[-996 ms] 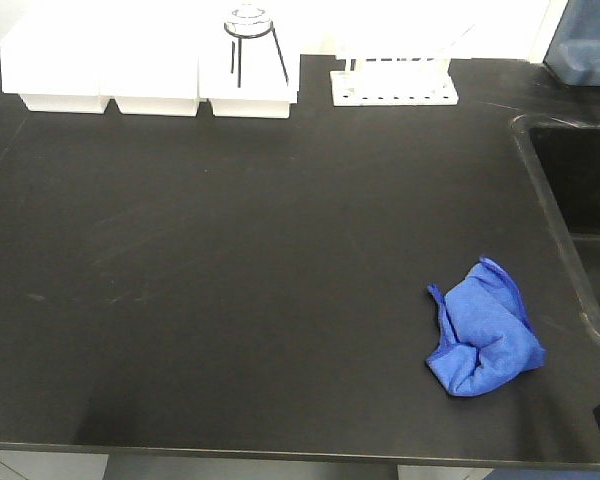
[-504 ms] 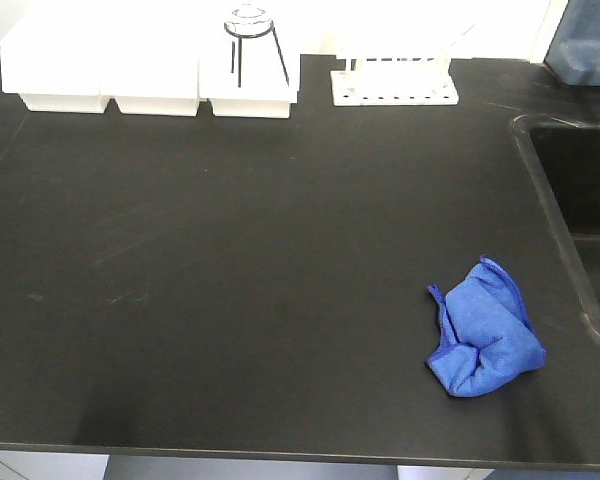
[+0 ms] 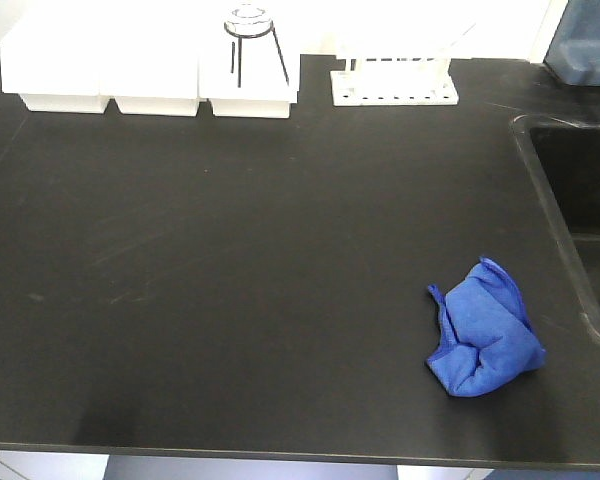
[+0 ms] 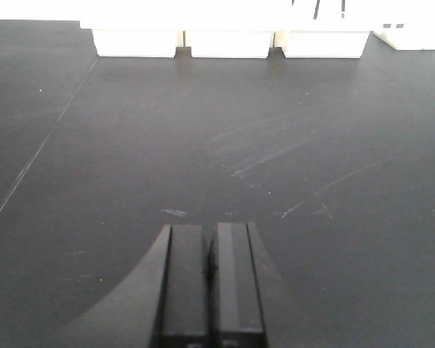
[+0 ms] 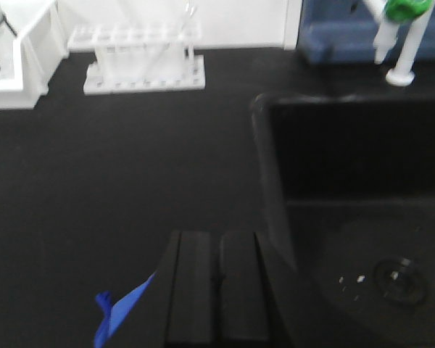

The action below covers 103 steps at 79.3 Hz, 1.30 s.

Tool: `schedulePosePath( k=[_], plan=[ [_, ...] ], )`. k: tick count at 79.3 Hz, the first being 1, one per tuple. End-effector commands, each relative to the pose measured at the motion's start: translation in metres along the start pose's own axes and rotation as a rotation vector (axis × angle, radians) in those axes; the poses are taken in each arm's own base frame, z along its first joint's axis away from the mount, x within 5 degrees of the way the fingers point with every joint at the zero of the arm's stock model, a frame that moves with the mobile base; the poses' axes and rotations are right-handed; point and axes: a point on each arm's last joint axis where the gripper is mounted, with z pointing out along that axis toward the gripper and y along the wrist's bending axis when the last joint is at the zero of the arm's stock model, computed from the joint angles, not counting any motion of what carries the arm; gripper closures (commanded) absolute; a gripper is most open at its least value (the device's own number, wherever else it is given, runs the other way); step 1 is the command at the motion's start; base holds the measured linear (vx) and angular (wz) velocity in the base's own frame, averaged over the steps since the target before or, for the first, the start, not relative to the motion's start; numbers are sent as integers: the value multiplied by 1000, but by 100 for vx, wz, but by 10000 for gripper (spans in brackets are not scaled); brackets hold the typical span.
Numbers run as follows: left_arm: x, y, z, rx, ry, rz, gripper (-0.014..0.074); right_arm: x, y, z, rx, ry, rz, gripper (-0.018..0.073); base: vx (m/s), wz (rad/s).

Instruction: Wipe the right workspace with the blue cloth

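I see the blue cloth [image 3: 483, 332] crumpled on the tabletop [image 3: 230, 250], front right, near the sink [image 3: 580, 190]. L pincer [image 4: 211, 235] is clenched, empty, above bare tabletop. R pincer [image 5: 219, 239] is clenched, empty, w/ the cloth's corner just beside it.

Left gripper [image 4: 212, 243] and right gripper [image 5: 219, 245], each with jaws flush together, fingers pointing forward

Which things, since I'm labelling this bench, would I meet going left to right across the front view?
Left to right: white boxes → tube rack → blue cloth → sink.
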Motion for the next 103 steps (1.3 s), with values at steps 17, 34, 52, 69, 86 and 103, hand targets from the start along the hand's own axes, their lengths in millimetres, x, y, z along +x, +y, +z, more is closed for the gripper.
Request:
schedulePosePath(
  k=[17, 34, 52, 69, 86, 103],
  plan=[
    [-16, -2, -4, 19, -119, -1, 603, -3, 12, 31, -97, 191, -5, 525, 0, 0],
    [-16, -2, -4, 19, -119, -1, 603, 6, 25, 46, -241, 324, -80, 290, 0, 0],
    [-16, -2, -4, 19, -119, -1, 603, 9, 26, 58, -253, 377, -68, -94, 0, 0],
    [-16, -2, -4, 19, -119, -1, 603, 22, 27, 87, -255, 528, -70, -139, 0, 0],
    [-16, -2, -4, 19, -119, -1, 603, 39, 28, 121, -265, 670, -97, -47, 0, 0],
    [-16, -2, -4, 19, -119, -1, 603, 51, 29, 146, -270, 727, -79, -2, 0, 0]
  ],
)
